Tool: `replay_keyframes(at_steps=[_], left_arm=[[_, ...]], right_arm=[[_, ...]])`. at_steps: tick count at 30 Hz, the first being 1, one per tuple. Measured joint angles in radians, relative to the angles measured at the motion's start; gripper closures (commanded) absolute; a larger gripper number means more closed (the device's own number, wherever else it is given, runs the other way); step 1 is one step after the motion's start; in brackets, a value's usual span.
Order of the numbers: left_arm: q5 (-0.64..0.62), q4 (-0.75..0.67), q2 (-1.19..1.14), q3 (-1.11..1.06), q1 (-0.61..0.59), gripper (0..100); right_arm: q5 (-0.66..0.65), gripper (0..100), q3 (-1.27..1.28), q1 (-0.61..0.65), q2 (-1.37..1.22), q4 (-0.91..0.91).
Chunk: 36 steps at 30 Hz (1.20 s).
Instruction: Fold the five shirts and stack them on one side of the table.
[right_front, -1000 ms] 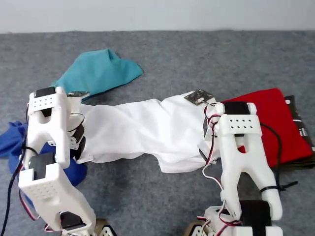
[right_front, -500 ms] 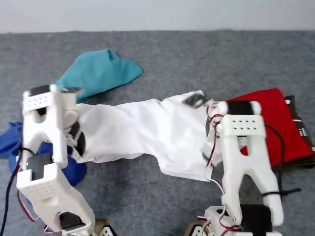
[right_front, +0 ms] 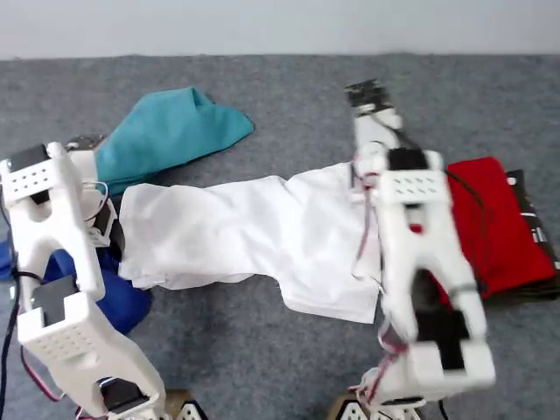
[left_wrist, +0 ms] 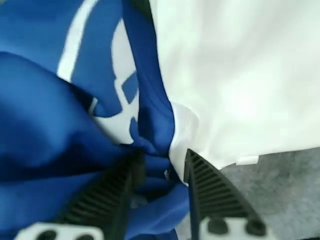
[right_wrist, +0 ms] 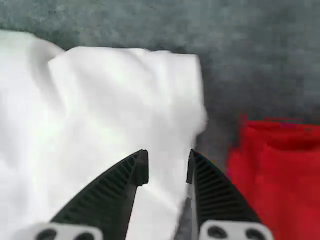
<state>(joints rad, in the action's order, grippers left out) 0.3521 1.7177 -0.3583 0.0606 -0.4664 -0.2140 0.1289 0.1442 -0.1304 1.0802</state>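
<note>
A white shirt (right_front: 254, 232) lies spread flat in the middle of the grey table (right_front: 289, 96). A crumpled teal shirt (right_front: 171, 127) sits at the far left, and a blue shirt (right_front: 122, 297) is bunched under the left arm (right_front: 44, 201). A folded red shirt (right_front: 490, 219) rests at the right on a dark garment (right_front: 529, 210). My left gripper (left_wrist: 162, 170) is open above the spot where the blue shirt (left_wrist: 60, 100) meets the white shirt's edge (left_wrist: 240, 75). My right gripper (right_wrist: 167, 167) hangs open over the white shirt's corner (right_wrist: 125, 100), beside the red shirt (right_wrist: 280, 165).
The right arm (right_front: 411, 201) stretches over the white shirt's right end toward the far side. Bare grey table lies along the far edge and in front of the white shirt.
The right arm has swung toward the far side, off the white shirt's right corner. The left arm has moved leftward, away from the shirt's left end.
</note>
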Motion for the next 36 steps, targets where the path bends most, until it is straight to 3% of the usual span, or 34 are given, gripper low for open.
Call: replay_keyframes(at_steps=[8, 15, 24, 33, 36], left_arm=[[0.0, 0.009, 0.0, -0.014, 0.0, 86], [0.0, 0.009, 0.0, -0.014, -0.002, 86], [0.0, 0.009, 0.0, -0.014, -0.002, 86], [0.0, 0.009, 0.0, -0.014, -0.002, 86], [0.0, 0.009, 0.0, -0.015, -0.002, 86]], right_arm=[[0.011, 86.3, -0.351, 0.008, -0.425, 0.077], [0.011, 86.2, -0.585, -0.023, -0.496, 0.244], [0.011, 86.2, -0.635, -0.11, -0.519, 0.272], [0.011, 86.8, -0.661, -0.078, -0.672, 0.193], [0.0, 94.3, -0.669, -0.078, -0.68, 0.193]])
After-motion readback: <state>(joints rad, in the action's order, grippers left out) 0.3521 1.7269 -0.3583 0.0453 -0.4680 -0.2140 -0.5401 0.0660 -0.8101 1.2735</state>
